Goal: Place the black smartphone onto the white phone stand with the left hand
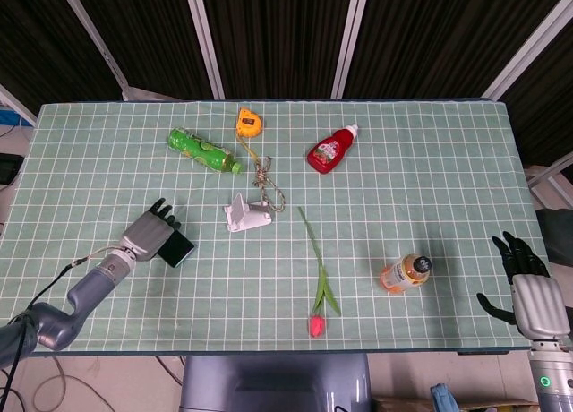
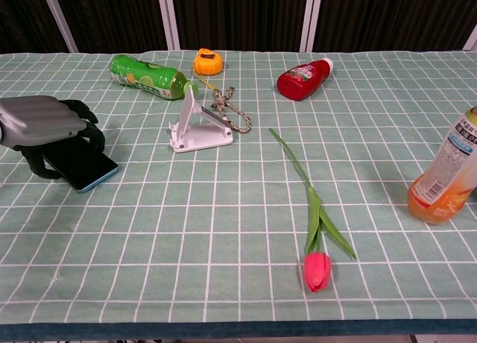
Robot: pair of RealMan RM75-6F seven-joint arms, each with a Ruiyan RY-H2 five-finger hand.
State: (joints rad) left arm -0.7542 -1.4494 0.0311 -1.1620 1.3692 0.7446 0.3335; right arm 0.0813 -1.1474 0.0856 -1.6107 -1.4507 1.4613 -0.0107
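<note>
Tablecloth in green check fills both views, and on it, from the chest camera, we find the left hand at about 9 o'clock, the white phone stand up toward 11 o'clock, and the black smartphone just under that hand. The phone is still on the cloth or barely off it, one long edge under the palm; the fingers curl over its far edge and the thumb reaches under the near side, so we judge the hand to be grasping the smartphone, though we cannot tell how firm the hold is. To do this step well we would want the grip settled before lifting, then carry the phone toward the stand at roughly 2 o'clock from the hand, tilt it to match the sloped back, and seat its lower edge on the front lip. The stand looks light and could slide if nudged. The left forearm runs low along the table from the near left corner, palm down. The right hand hangs off the table's right edge at 4 o'clock in the head view, fingers apart and holding nothing.
</note>
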